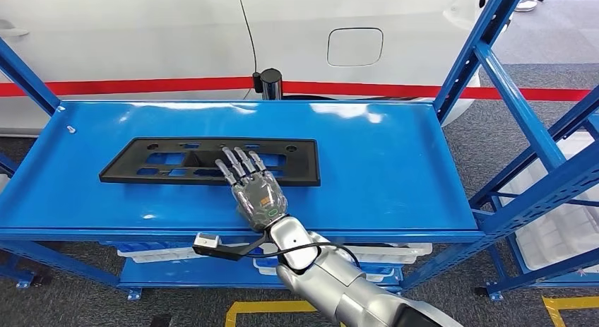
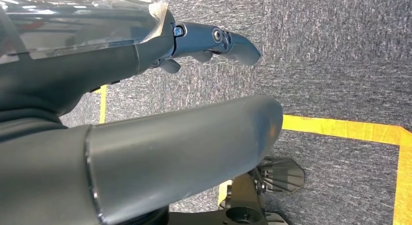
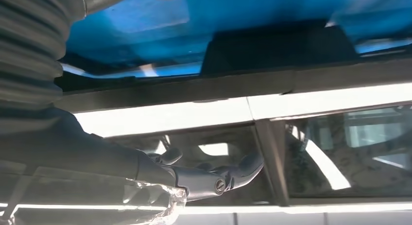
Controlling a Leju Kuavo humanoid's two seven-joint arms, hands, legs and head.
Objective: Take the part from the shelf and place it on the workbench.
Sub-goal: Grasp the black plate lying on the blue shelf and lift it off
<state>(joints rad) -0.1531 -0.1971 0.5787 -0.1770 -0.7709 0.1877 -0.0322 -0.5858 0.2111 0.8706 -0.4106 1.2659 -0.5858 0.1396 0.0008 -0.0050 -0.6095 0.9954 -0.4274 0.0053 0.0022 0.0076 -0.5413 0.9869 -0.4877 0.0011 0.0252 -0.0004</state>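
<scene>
I am reaching my right hand (image 1: 256,189), fingers spread, over the black part (image 1: 162,161) lying flat on the blue shelf (image 1: 395,164), perhaps touching it; my left hand (image 2: 214,43) is hanging loosely spread, holding nothing.

part (image 1: 212,161): black flat slotted panel | lying flat | blue shelf (image 1: 395,164), left-centre

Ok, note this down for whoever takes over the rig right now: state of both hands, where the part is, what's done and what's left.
Right hand: open, fingers spread over the near edge of the black part, no grip visible yet.
Left hand: holds nothing, hangs over the grey floor.
The part lies flat on the blue shelf, toward its left side.
Done: right arm has reached the part.
Left: grasp it, lift it off, carry it to the workbench.
</scene>
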